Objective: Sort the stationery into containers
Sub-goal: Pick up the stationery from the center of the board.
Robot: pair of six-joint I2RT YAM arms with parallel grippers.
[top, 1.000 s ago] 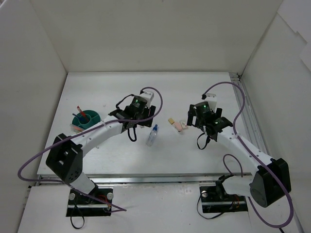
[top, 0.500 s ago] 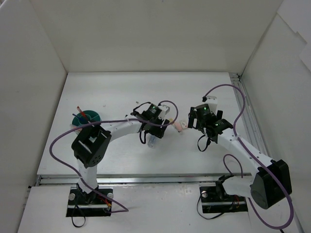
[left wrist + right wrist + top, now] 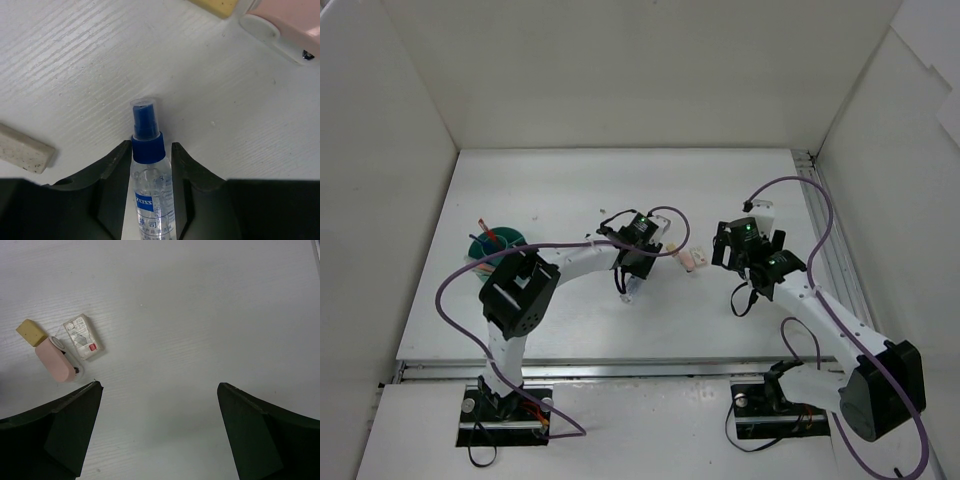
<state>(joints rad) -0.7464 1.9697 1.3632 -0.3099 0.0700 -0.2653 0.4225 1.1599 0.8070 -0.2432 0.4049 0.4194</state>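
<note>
We've got the left gripper (image 3: pixel 151 148) clenched on the bottle (image 3: pixel 151 187), mid-table | we'd best lift straight, hold firm, then carry to the cup (image 3: pixel 480 250) at 9 o'clock | right gripper (image 3: pixel 159 385) spread wide, idle

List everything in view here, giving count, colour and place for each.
spray bottle: 1, clear with a blue cap, lying mid-table
yellow eraser: 1, yellow, right of the bottle, at one end of the pink piece
pink piece: 1, pink, beside the white eraser
white eraser: 1, white with a printed label
speckled eraser: 1, off-white, near the bottle's cap
bowl: 1, teal, left side of the table, partly behind the left arm
pens: at least 2, red and blue, standing in the bowl
left gripper: 1, black, fingers flanking the bottle, grip unclear
right gripper: 1, black, open, over bare table right of the erasers
</note>
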